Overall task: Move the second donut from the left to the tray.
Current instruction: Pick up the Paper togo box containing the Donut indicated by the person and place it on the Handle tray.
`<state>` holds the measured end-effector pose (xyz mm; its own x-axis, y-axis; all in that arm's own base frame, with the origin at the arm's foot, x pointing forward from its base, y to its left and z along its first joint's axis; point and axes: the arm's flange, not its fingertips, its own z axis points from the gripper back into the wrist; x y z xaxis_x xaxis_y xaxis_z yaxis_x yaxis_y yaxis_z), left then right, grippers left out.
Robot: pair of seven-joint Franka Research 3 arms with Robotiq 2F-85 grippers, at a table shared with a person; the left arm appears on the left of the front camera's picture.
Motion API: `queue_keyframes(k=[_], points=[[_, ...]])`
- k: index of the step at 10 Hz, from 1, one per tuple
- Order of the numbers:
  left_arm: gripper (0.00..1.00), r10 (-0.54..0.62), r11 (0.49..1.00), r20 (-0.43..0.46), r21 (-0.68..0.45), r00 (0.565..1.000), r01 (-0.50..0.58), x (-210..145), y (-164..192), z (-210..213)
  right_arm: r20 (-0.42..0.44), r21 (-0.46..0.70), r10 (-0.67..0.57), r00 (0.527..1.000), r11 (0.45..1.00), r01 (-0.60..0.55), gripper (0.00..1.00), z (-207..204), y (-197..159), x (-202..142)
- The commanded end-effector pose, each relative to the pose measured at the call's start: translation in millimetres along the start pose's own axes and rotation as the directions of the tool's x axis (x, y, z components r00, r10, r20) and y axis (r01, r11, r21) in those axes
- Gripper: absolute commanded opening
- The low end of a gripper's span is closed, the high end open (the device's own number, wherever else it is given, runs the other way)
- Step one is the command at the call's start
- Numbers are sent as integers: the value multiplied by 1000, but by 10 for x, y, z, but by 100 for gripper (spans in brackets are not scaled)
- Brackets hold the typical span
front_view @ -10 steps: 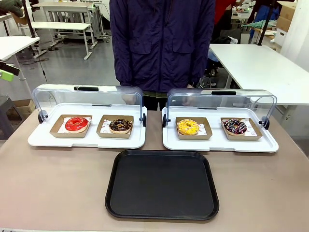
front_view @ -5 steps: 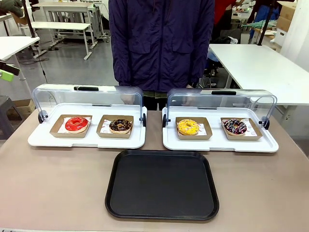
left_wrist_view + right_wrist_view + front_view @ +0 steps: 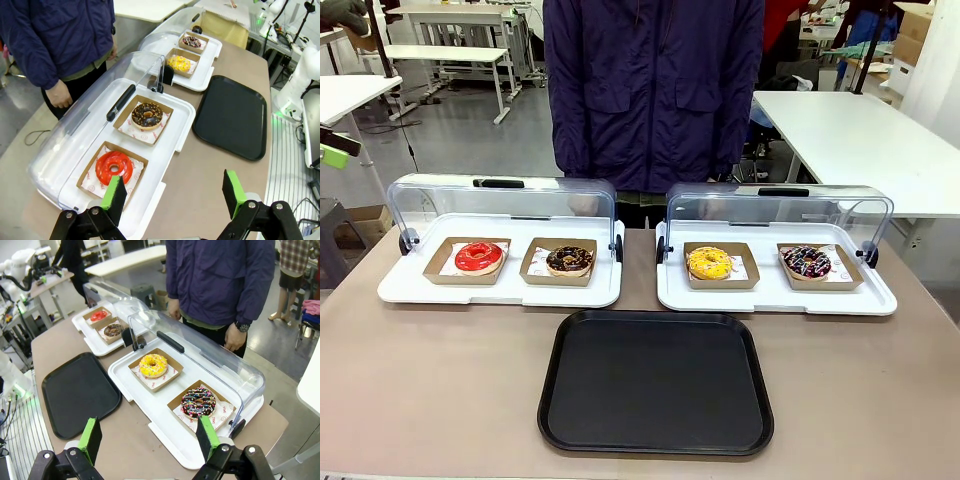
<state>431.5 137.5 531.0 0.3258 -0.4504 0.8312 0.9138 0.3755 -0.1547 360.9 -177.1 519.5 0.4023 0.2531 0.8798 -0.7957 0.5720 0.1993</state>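
Observation:
The second donut from the left [image 3: 569,260] [image 3: 146,114] [image 3: 113,330] is dark chocolate with tan crumbs and sits in a brown cardboard holder on the left white display tray [image 3: 410,288], to the right of a red-glazed donut [image 3: 479,256] [image 3: 113,167]. The black tray [image 3: 656,380] [image 3: 231,114] [image 3: 77,391] lies bare at the table's near middle. My left gripper [image 3: 174,196] hangs open high above the left display tray's near corner, nothing between its fingers. My right gripper [image 3: 150,437] is open above the right display tray [image 3: 125,385].
A yellow donut [image 3: 709,263] [image 3: 153,365] and a dark sprinkled donut [image 3: 807,262] [image 3: 198,401] lie in holders on the right display tray. Both clear lids [image 3: 500,205] stand swung open behind the donuts. A person in a dark jacket [image 3: 655,90] stands at the far side.

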Motion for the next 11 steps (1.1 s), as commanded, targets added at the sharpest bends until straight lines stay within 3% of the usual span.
queue_keyframes(k=[1, 11], points=[[100, -9, 1000, 16, -7, 1000, 9, 13, -8, 7, 30, 0, 25, 999, 1000, -25, 100, -13, -32, 25], [100, -9, 1000, 16, -7, 1000, 9, 13, -8, 7, 30, 0, 25, 999, 1000, -25, 100, -13, -32, 25]])
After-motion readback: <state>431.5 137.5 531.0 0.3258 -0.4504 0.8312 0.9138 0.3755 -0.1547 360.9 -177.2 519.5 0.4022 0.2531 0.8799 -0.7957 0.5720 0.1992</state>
